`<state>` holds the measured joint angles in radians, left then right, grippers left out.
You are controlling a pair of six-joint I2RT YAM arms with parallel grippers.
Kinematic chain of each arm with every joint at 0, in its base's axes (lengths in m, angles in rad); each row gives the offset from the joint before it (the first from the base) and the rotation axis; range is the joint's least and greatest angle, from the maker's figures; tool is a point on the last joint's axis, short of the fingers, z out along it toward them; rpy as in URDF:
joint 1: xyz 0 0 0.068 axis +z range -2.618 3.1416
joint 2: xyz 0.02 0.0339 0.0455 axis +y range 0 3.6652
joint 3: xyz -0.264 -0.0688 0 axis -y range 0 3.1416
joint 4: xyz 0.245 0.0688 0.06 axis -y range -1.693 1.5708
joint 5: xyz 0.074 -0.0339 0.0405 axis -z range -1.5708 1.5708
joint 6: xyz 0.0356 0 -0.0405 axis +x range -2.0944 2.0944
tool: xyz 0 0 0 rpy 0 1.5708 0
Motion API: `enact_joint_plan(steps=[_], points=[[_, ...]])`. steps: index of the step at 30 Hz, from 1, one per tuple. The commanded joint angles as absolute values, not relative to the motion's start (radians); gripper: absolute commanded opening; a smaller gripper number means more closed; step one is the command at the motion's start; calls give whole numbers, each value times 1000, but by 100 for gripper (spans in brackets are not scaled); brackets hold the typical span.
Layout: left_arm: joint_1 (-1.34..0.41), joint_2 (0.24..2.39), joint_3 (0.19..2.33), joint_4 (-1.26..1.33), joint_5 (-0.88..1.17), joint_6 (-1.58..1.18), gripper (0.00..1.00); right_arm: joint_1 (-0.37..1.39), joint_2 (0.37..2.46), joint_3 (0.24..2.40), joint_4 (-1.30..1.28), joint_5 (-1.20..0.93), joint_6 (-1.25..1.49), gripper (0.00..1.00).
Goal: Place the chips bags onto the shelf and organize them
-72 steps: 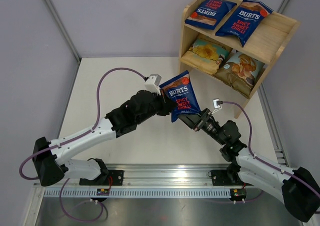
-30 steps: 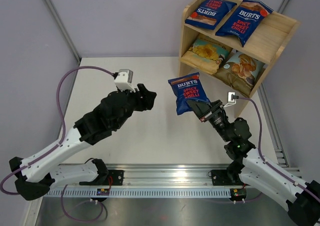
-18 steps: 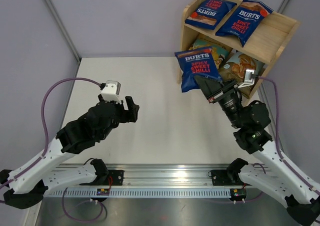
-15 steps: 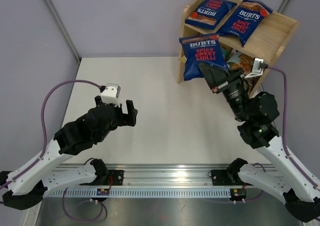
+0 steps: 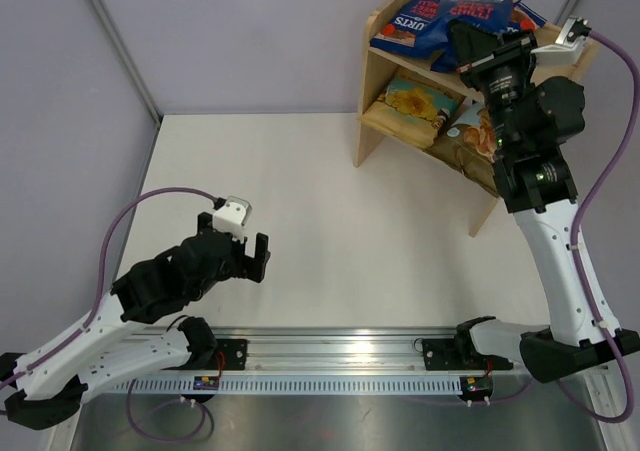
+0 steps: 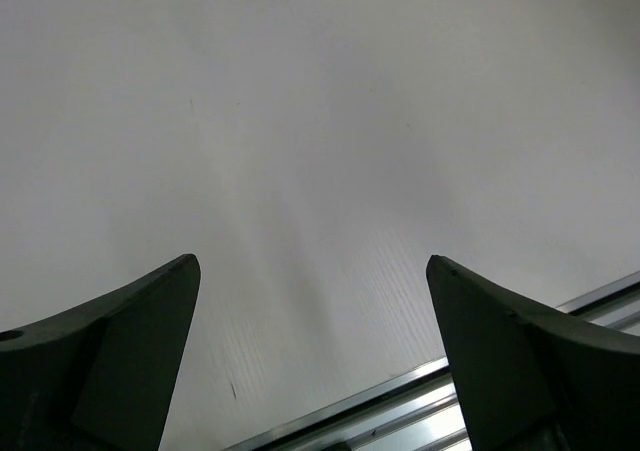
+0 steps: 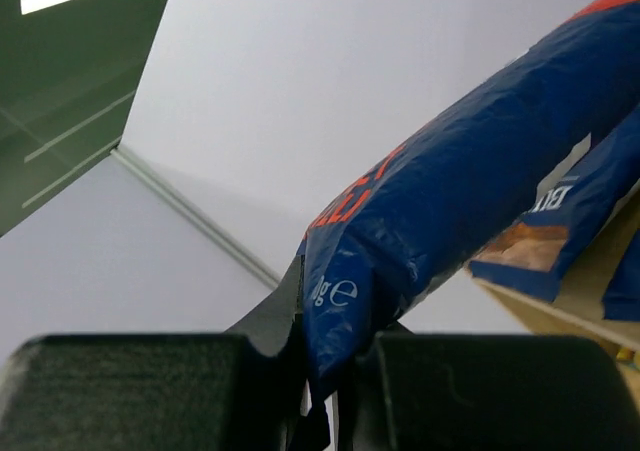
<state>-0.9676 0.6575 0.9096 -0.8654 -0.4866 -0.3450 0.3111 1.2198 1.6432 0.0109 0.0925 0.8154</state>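
The right jaws pinch a blue bag by its near end. Its length runs away from them, above two Burts bags on the shelf's top tier. The left jaws gape wide over the table, well apart.

Raised bag dark blue with red lettering. Lower tier: tan-yellow bag, light blue bag. Shelf pale bare wood.

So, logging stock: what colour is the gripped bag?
Dark blue bag, red lettering; best in right wrist view.
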Motion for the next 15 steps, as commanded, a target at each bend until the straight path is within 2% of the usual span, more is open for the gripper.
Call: enact_joint_plan(steps=[1,10,15], points=[[-966,650,899,-801,-396,-305,99,232,1249,1739,5,133,798,0],[-966,612,887,-787,-367,-290,99,66,1249,1645,87,183,888,0],[-966,614,887,-782,-362,-287,99,34,1189,1499,150,281,922,0]])
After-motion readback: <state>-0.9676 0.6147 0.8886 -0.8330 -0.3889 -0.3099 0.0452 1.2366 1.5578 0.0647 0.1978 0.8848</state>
